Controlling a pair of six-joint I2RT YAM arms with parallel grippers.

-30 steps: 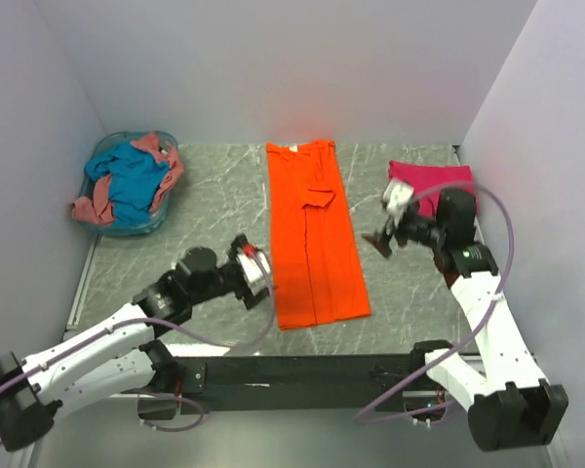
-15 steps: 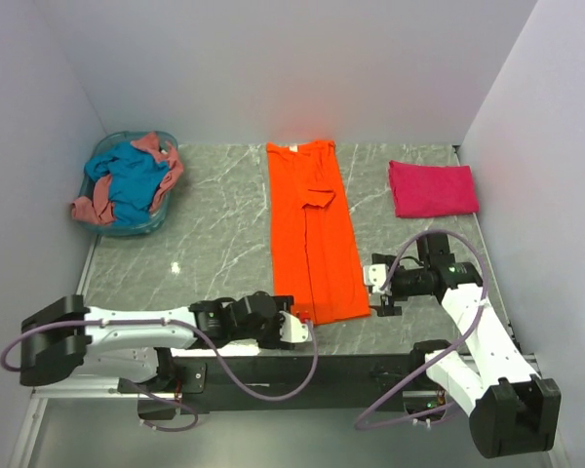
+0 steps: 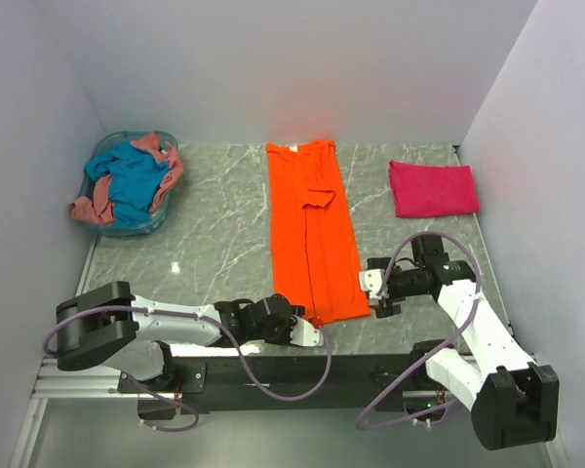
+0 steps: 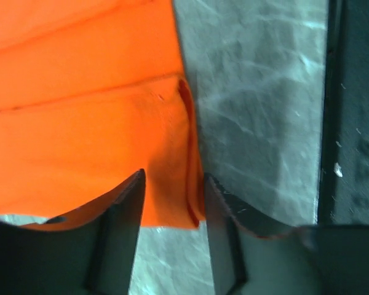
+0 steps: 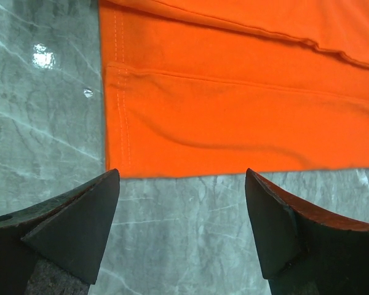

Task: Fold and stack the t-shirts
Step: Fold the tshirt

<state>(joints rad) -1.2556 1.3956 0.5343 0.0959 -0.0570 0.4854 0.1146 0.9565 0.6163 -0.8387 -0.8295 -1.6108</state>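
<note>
The bright orange t-shirt [image 3: 312, 234] lies flat in a long lengthwise-folded strip in the middle of the table. My left gripper [image 3: 309, 328] is open at its near left hem corner; in the left wrist view the gripper [image 4: 173, 178] straddles that folded corner [image 4: 80, 123]. My right gripper [image 3: 375, 292] is open wide just off the near right edge, with the orange cloth [image 5: 234, 92] ahead of the gripper [image 5: 181, 175]. The magenta-pink t-shirt [image 3: 432, 188] lies folded at the back right. The teal-blue t-shirt [image 3: 136, 180] and salmon-pink t-shirt [image 3: 93, 205] lie crumpled in the basket.
The pale blue round basket [image 3: 136, 230] stands at the back left of the grey marble table [image 3: 205, 244]. White walls close the table on three sides. A black rail [image 3: 302, 370] with the arm bases runs along the near edge.
My left arm has swung low and right to the orange shirt's near left corner. My right arm has come down from beside the magenta shirt to the near right edge.
</note>
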